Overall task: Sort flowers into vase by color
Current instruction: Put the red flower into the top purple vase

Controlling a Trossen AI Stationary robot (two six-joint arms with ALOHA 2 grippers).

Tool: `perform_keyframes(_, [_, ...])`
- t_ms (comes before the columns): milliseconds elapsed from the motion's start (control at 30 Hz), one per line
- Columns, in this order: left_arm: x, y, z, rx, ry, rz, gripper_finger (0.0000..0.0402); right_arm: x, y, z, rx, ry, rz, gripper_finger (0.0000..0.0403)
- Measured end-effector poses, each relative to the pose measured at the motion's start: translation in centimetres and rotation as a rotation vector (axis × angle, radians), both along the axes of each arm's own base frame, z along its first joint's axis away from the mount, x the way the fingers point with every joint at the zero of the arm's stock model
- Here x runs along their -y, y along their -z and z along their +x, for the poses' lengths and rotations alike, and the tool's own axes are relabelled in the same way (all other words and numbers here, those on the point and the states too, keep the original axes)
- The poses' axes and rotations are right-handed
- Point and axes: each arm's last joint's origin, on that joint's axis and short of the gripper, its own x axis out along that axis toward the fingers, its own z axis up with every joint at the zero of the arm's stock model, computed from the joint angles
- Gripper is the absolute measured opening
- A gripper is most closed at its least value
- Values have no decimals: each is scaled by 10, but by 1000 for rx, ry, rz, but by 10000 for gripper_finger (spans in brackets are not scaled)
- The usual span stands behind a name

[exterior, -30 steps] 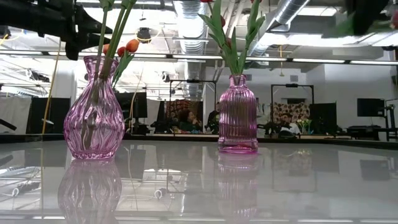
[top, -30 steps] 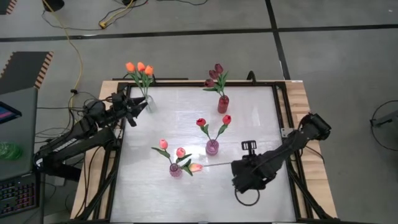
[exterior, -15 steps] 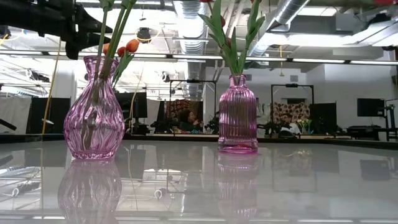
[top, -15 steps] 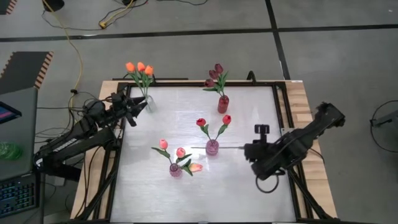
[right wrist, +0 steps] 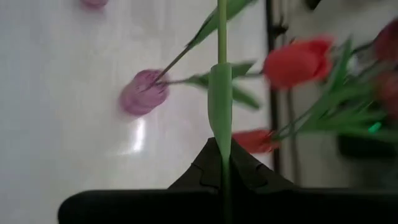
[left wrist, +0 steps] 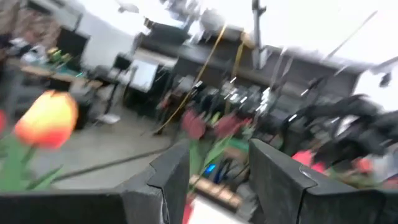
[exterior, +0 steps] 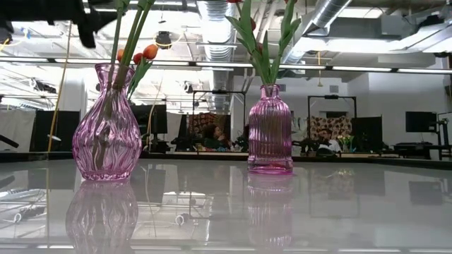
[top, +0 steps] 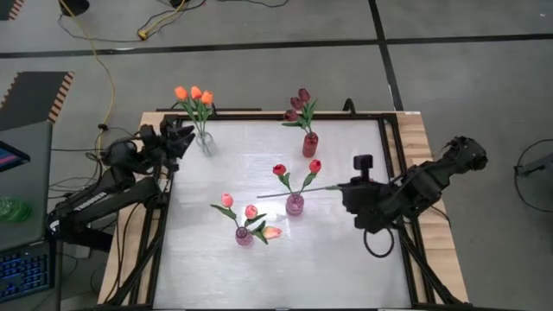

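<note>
Over the table's right side, the right gripper (top: 346, 189) is pinching a flower stem (right wrist: 221, 99), fingers pressed together on it. The stem is running out ahead of the fingers toward the middle vase (top: 295, 204), which is sitting short of the stem's far end and already carrying two red tulips (top: 279, 170). Further out from that gripper, the front vase (top: 244, 236) is holding pink tulips (top: 227, 199), one pink head (top: 272, 231) drooping low beside it. The maroon tulips (top: 300, 104) are standing in the far vase (top: 309, 144), well off to the gripper's side.

At the far left corner, the left gripper (top: 177, 138) is hanging spread with nothing between its fingers (left wrist: 168, 180). The orange tulips (top: 193, 93) are sitting in a clear vase (top: 205, 142) just beside it.
</note>
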Motion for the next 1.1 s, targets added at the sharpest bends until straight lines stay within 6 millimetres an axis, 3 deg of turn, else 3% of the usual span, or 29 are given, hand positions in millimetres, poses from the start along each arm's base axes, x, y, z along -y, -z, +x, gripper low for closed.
perform_keyframes(233, [-1,-14,5,139,107,16,151,4,-8,14,3,-166,-240,32])
perform_keyframes(433, [-9,-10,19,110,121,-28,151,6,-21,11,11,-202,-321,32])
perform_keyframes(667, [-19,-18,36,207,181,-30,151,11,-35,19,17,-215,-575,33])
perform_keyframes(833, [-25,-38,50,207,239,-33,151,16,-45,32,14,-275,-703,33])
perform_keyframes(1100, [-35,-78,93,119,386,-51,151,21,-63,46,9,-350,-895,33])
